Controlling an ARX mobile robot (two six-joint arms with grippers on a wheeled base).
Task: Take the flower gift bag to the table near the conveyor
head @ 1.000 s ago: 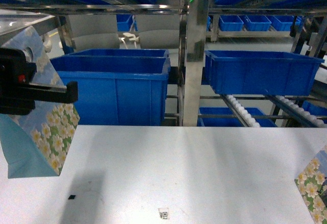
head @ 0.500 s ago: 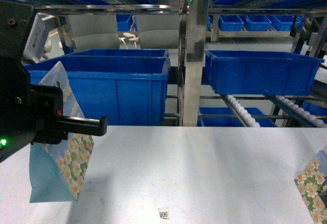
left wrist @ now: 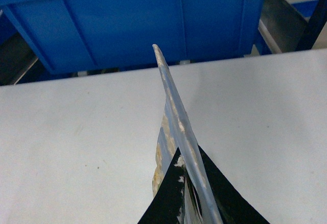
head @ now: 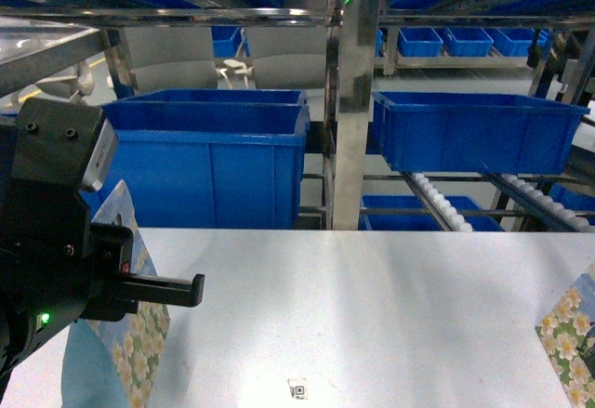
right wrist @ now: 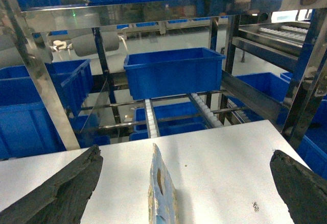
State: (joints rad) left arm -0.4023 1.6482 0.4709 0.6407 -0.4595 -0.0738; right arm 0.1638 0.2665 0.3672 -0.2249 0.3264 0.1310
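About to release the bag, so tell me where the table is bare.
Bare: the wide middle of the table, between the left gripper's bag and the second bag at the right edge, back to the blue bins and conveyor. Only a small sticker sits near the front. Crowded: the left corner.

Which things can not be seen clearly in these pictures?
- Head view: the left gripper hides part of its flower gift bag; the bag's bottom is cut off.
- Head view: the second gift bag is cut off at the right edge.
- The QR-code sticker is too small to read.
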